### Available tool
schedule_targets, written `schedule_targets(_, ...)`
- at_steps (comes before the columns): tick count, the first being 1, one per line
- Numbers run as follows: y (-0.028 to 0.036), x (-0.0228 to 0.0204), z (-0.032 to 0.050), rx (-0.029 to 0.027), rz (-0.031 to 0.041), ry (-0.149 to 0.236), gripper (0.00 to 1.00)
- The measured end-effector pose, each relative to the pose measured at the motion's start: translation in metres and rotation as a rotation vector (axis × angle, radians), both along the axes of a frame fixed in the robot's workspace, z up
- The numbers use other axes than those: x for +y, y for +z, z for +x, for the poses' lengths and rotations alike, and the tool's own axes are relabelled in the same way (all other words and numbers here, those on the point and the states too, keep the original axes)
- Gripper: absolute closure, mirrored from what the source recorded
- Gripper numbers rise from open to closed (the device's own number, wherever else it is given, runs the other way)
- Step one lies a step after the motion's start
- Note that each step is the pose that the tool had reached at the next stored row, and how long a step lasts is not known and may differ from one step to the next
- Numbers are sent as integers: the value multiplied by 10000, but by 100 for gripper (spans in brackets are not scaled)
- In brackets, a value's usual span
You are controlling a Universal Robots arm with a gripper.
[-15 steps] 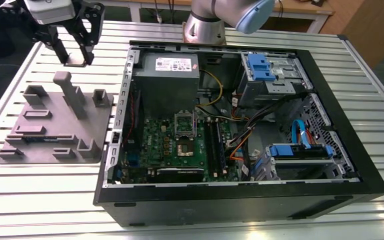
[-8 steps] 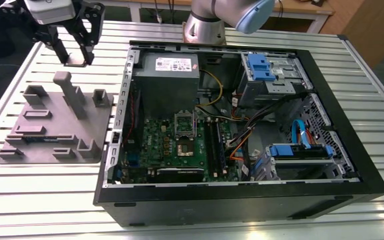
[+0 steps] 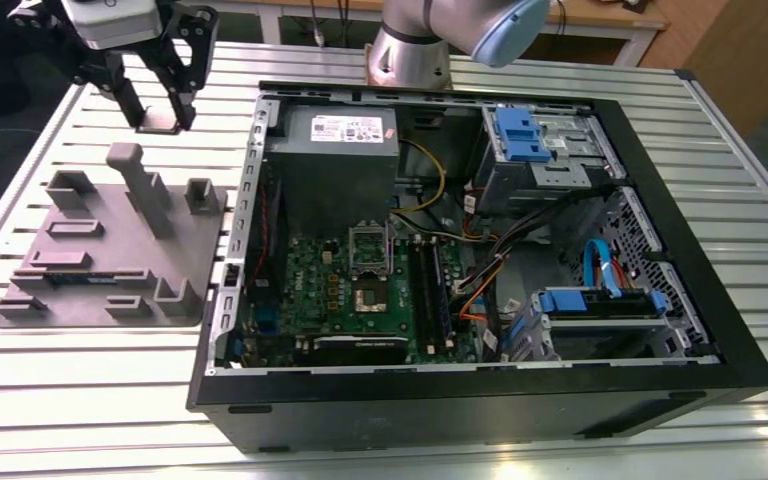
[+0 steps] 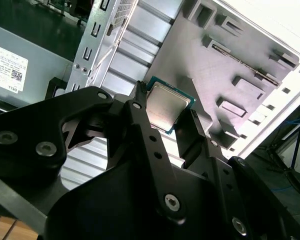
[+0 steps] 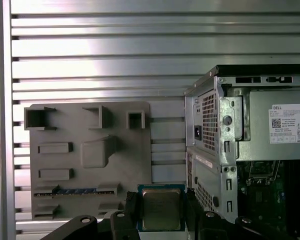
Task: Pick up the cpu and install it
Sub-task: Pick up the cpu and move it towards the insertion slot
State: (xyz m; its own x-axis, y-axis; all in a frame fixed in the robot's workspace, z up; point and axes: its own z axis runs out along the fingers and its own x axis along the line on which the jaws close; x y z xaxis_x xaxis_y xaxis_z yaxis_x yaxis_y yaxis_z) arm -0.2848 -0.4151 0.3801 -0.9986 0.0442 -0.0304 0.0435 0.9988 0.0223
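Note:
The cpu [image 3: 160, 126], a small square chip with a shiny metal top, hangs in the air with my gripper [image 3: 157, 115] shut on its edges. It is above the slatted table, over the case-side edge of the grey fixture tray [image 3: 104, 250] and off the exterior view's left of the open computer case [image 3: 491, 400]. Both wrist views show the cpu [image 4: 166, 102] [image 5: 161, 207] clamped between the black fingers [image 4: 140, 125] [image 5: 131, 206], with the gripper [image 4: 166, 109] [image 5: 161, 214] above the tray [image 5: 90, 120]. The motherboard [image 3: 344, 290] with its socket [image 3: 368, 292] lies inside the case.
A grey power-supply box [image 3: 337, 140] sits at the case's far corner, with blue drive brackets [image 3: 524, 135] and cables on the exterior view's right. A memory stick [image 5: 72, 191] rests in a tray slot. The arm's base [image 3: 411, 50] stands behind the case.

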Motion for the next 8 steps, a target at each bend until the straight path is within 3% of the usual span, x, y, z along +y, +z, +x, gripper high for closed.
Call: schedule_targets(8, -3, 0, 93, -1, 0, 0, 53)
